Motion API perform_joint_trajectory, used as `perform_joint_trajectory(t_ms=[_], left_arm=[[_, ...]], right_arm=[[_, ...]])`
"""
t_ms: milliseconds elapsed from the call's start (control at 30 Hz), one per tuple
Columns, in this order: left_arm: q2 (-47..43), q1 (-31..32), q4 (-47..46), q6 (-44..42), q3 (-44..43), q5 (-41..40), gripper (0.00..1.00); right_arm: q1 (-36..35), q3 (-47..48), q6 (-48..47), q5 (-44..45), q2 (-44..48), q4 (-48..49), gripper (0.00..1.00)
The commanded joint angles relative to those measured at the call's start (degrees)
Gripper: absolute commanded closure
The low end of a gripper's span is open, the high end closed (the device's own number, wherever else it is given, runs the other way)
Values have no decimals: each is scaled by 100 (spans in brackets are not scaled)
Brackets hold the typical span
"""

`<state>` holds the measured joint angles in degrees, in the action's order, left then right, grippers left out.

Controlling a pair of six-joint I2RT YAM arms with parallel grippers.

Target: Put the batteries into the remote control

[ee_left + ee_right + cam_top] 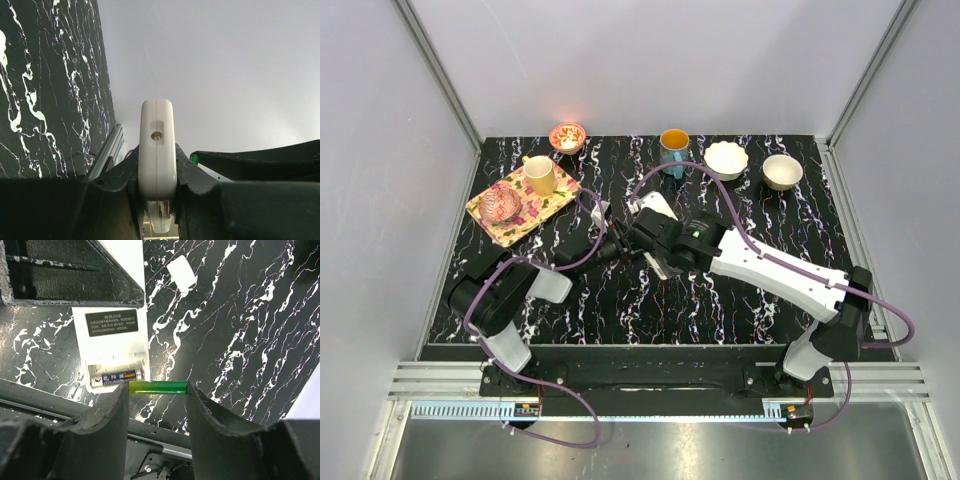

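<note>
With my left pincer [157,172] clenched on the flat white plastic remote [157,145] over the table's [770,205] middle, my right pincer [157,390], grasping the thin green battery [158,387] just beside its open bay [116,371], should align it level, then press gently.

A dark label [111,323] on the remote's [107,346] white back carries white Chinese characters, a heading above smaller lines, too small to read. The battery [116,376] in its compartment bears small print, likewise illegible. The green battery [158,387] shows no legible print.
</note>
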<state>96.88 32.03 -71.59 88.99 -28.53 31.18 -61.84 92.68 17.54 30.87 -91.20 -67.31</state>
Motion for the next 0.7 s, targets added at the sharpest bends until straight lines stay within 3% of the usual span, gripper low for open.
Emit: perform_joint_trajectory(t_ms=[0, 667], left_arm=[[-90, 66, -2377, -22, -196, 99, 100], [-152, 128, -2377, -75, -240, 99, 100]], right_arm=[[-56, 276, -102, 50, -126, 60, 100], [-100, 250, 48, -415, -197, -63, 100]])
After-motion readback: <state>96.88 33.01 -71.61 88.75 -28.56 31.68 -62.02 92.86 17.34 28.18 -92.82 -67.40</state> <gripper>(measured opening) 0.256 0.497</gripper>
